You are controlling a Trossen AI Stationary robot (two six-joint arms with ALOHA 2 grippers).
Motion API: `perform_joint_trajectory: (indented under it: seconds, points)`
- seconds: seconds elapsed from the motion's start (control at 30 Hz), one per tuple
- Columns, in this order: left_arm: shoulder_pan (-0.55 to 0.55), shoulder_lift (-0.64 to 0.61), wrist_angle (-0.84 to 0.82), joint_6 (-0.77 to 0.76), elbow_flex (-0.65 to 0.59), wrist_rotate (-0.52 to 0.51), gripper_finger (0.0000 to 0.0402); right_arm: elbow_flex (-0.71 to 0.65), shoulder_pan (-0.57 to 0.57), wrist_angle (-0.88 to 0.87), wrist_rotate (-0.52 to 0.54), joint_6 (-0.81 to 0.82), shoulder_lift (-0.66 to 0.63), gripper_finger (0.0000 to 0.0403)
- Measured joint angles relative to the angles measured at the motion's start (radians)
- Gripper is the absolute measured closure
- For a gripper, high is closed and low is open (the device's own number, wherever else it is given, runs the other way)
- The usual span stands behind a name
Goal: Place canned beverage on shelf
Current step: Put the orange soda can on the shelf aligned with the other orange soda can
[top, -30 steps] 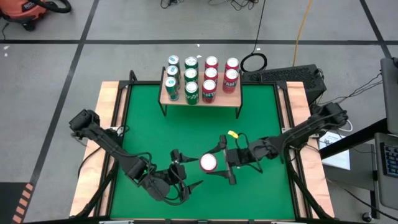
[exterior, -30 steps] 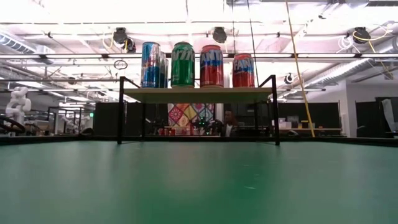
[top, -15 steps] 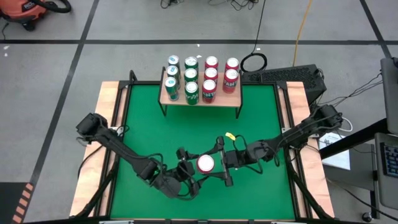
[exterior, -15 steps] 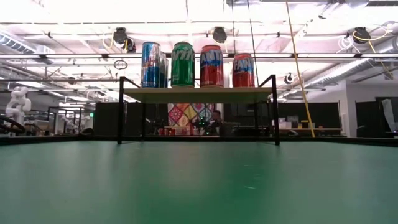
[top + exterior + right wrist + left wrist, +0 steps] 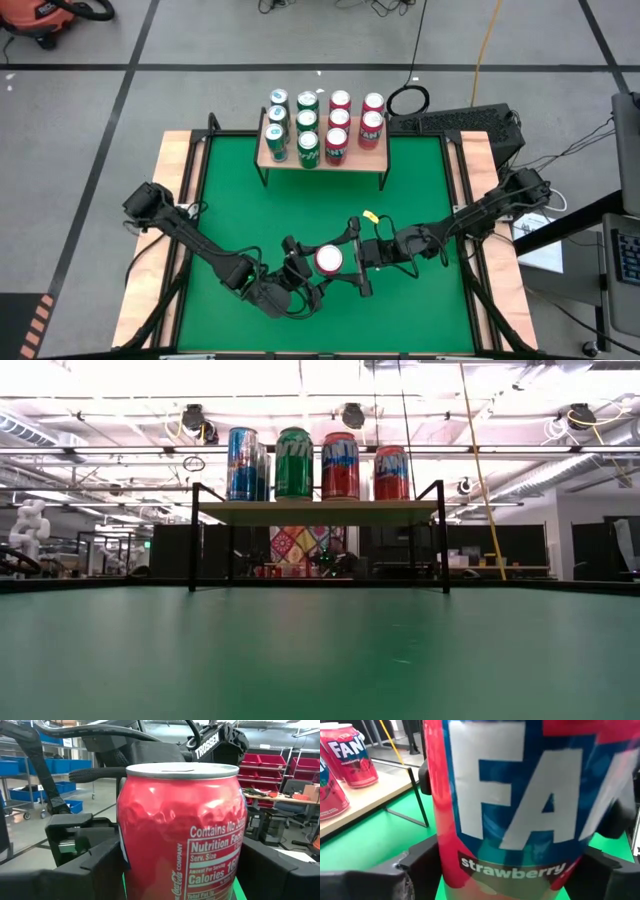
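Note:
A red strawberry soda can [image 5: 329, 259] is held upright above the middle of the green table, with both grippers on it. My right gripper [image 5: 347, 260] reaches in from the table's right. My left gripper [image 5: 306, 270] reaches in from the near left. The can fills the left wrist view [image 5: 515, 805] and the right wrist view [image 5: 182, 830]. The shelf [image 5: 322, 160], a wooden plank on black legs, stands at the table's far edge and carries several upright cans [image 5: 310, 463]. The low view shows neither gripper. My left gripper has its two fingers [image 5: 420, 865] against opposite sides of the can's lower wall [image 5: 451, 870]. They come about level from the table's near left. The can stands upright between them, clear of the table. My right gripper pinches the can's wall [image 5: 131, 870] between its two fingers [image 5: 97, 862], below the middle of the can. It comes level from the table's right. The can stands upright, top up, lifted clear. Its wall is dimpled under the rim [image 5: 165, 812].
Blue, green and red cans fill the shelf from end to end. A black keyboard [image 5: 455, 122] lies past the table's right side. Green table surface [image 5: 260, 215] lies between the shelf and the grippers.
My left gripper has moved from the near left toward the can and sunk a little. Its fingers, which stood apart from the can, now stand on both sides of it. The can stays upright in my right gripper at about the same spot.

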Motion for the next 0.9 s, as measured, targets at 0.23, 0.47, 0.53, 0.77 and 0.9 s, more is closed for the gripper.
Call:
perform_joint_trajectory:
  seconds: [0.23,0.47,0.53,0.77,0.9]
  points:
    - [0.0,0.0,-0.006,0.001,0.0,-0.004,0.009,0.0,-0.001,-0.004,-0.001,0.004,0.0,0.0101]
    - [-0.001,0.0,-0.006,-0.019,0.0,-0.007,0.0093,0.001,0.012,-0.01,0.07,-0.005,-0.001,0.0079]
    - [0.0,0.0,-0.008,-0.045,-0.001,-0.01,0.0093,0.001,0.019,-0.012,0.09,-0.016,-0.003,0.0064]
    - [0.001,0.0,-0.01,-0.069,-0.001,-0.022,0.0093,0.002,0.069,-0.014,0.267,-0.038,-0.005,0.0033]
    - [0.008,0.007,-0.005,-0.082,-0.001,-0.054,0.0093,0.026,0.086,-0.05,0.335,-0.034,-0.006,0.0031]
